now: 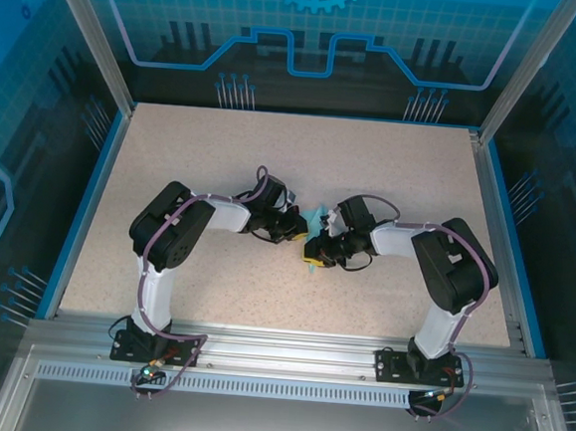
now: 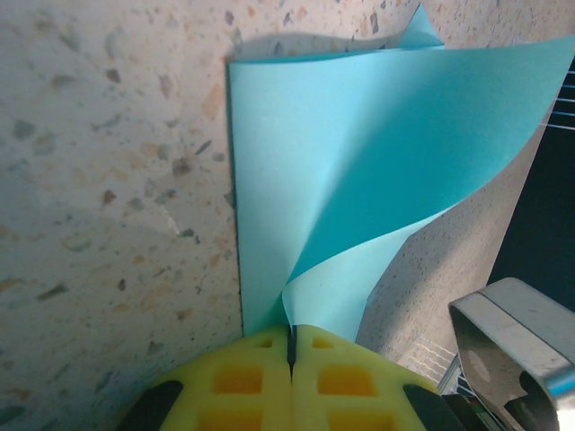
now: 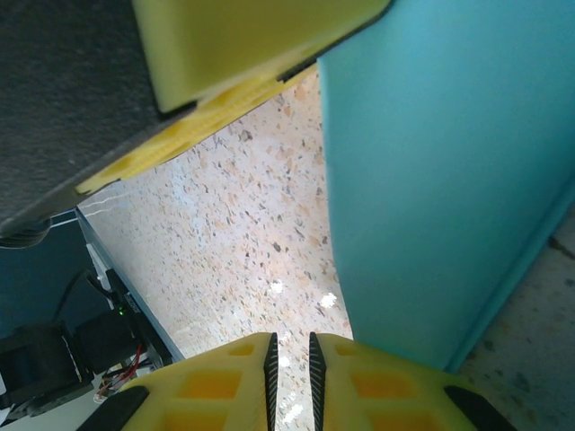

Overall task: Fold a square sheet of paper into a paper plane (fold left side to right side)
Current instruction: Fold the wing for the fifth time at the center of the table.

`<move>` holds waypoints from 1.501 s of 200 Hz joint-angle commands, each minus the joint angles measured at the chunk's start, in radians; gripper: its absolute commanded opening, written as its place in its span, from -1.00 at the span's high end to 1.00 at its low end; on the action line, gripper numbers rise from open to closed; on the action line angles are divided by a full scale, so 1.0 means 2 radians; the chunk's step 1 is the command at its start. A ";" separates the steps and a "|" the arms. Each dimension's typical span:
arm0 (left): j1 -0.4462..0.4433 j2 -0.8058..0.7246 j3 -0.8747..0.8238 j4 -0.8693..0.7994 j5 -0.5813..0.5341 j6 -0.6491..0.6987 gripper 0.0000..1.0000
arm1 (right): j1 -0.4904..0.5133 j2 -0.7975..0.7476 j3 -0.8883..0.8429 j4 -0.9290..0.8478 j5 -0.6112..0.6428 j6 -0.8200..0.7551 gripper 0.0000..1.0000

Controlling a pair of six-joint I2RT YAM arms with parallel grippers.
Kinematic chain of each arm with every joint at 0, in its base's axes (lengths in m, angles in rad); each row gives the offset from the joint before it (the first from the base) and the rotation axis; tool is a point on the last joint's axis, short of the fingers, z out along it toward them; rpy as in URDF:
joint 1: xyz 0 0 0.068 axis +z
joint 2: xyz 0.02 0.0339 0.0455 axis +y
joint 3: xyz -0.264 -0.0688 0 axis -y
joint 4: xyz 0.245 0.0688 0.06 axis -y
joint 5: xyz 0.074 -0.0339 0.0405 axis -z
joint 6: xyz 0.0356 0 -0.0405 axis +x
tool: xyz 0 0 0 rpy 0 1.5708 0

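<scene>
over the speckled bench (image 1: 392, 164) the left hand (image 1: 294, 228) and the right hand (image 1: 316, 252) are set close together at the centre of the frame. in the left wrist view a silver metal part (image 2: 512, 346) is seen at the lower right, just beside the yellow pads (image 2: 238, 382) of the left hand. the square sheet of paper (image 2: 359, 153) is found just beyond those pads: its left half is laid flat on the bench, and its right half is lifted and curled toward the upper right. the left hand is closed, with the sheet's near corner pinched in the seam between its pads. in the right wrist view the sheet is stood along the right of the frame, beside the right hand. that hand's pads are parted by only a thin slit; bare bench is seen through it and nothing is gripped.
</scene>
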 commanded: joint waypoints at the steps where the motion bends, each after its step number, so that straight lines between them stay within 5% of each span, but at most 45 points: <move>1: 0.003 0.018 -0.018 -0.041 -0.041 0.002 1.00 | 0.011 0.012 -0.006 -0.024 0.008 0.003 0.61; 300: 0.006 0.024 -0.018 -0.047 -0.050 -0.002 1.00 | 0.037 -0.051 -0.060 -0.119 0.028 -0.050 0.78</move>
